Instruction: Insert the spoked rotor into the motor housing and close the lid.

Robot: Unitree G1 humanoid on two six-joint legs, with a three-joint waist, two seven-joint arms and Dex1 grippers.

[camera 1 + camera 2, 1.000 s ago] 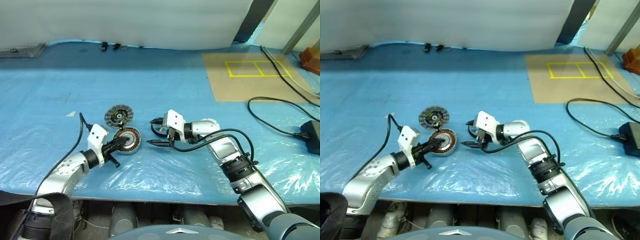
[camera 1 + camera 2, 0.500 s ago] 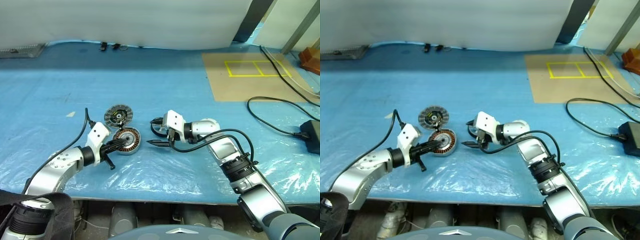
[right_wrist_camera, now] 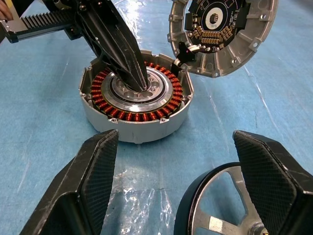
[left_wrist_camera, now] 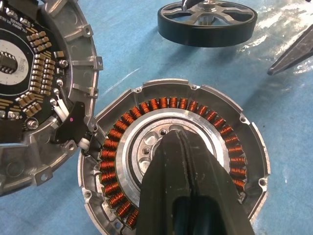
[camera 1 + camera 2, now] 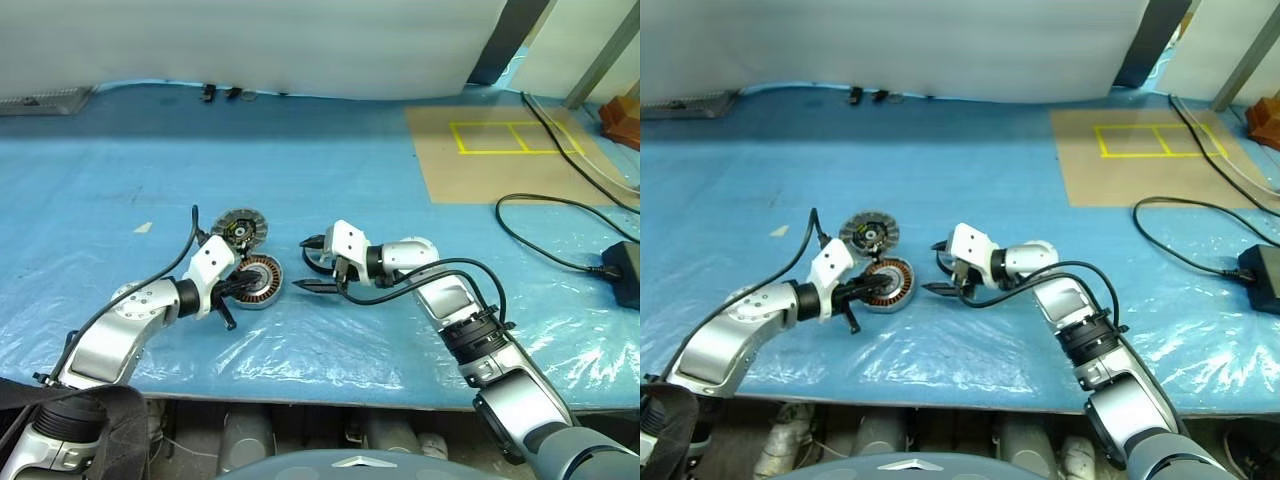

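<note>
A: Copper-brown windings ring the motor housing (image 4: 173, 169); silver centre with small round holes, grey cast wall with screw lugs; it sits flat on the blue plastic sheet (image 5: 330, 140), near the front edge of the table.

B: And the lid (image 4: 34, 81)?

A: Lying open-face up just behind the housing, rims touching; round grey casting, dark circuit board inside with rows of small tan components; a dark tab at its edge meets the housing wall.

B: Rotor?

A: Spoked rotor (image 3: 222, 208) is flat on the sheet just beside the housing, on the side of the right arm; thin black rim, silver-white open spokes, small hub; not in the housing.

B: Grippers?

A: Left gripper (image 3: 137, 81) has its two black fingers pressed together, tips down on the housing's silver centre; nothing is held between them. Right gripper (image 5: 311, 264) stands with fingers well apart, one over the rotor near its hub, the other out beside it, pointing toward the housing; whether the pads touch the rim I cannot tell.

B: Anything else on the table?

A: Brown mat (image 5: 500, 150) with yellow tape lines far off on the right; black cable (image 5: 550, 240) looping beside it.
</note>
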